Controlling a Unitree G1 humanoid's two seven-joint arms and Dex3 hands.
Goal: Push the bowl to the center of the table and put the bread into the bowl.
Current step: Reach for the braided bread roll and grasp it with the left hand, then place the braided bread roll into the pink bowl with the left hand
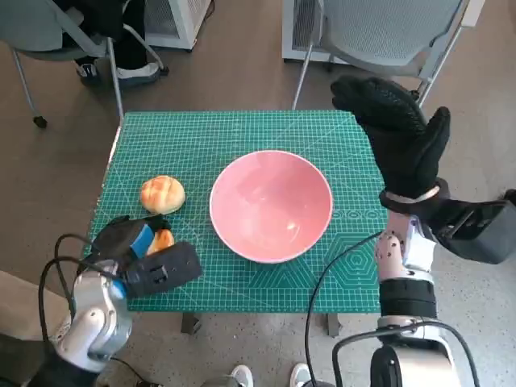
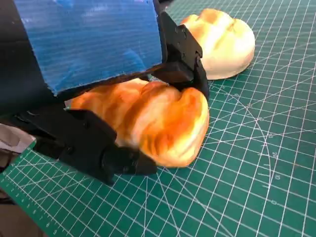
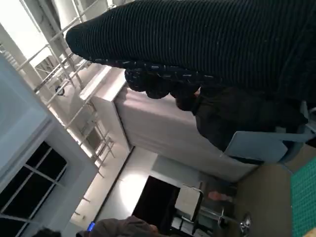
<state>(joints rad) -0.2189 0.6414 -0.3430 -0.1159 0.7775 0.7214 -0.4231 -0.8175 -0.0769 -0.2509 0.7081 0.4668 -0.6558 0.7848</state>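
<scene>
A: Start at the left. What is the left hand doing?

B: It sits at the near left of the green mat, and its black fingers are wrapped around a browned bread roll. The left wrist view shows that roll clasped from both sides, with its underside on the mat or only just above it; I cannot tell which.

A: And the other bread?

B: A second, paler round bun lies just beyond the held roll, on its far side, untouched.

A: Where is the bowl from there?

B: The pink bowl lies to the right of the left hand, about the middle of the mat, and nothing is in it. So the carry should run rightward and slightly away from the robot. The left hand is much the nearer one to both breads.

A: How does the held roll look?

B: Golden orange, with glossy ridges and a lumpy top, longer than it is wide. Its long axis runs across the span between the fingers. It looks soft, so I would judge that a hard squeeze might dent it.

A: And the right hand?

B: It is raised at the right edge of the table, past the bowl's rim, gloved fingers spread, grasping nothing and touching nothing.

A: The stage, then?

B: The bowl seems already centred; the bread still has to go in.
</scene>
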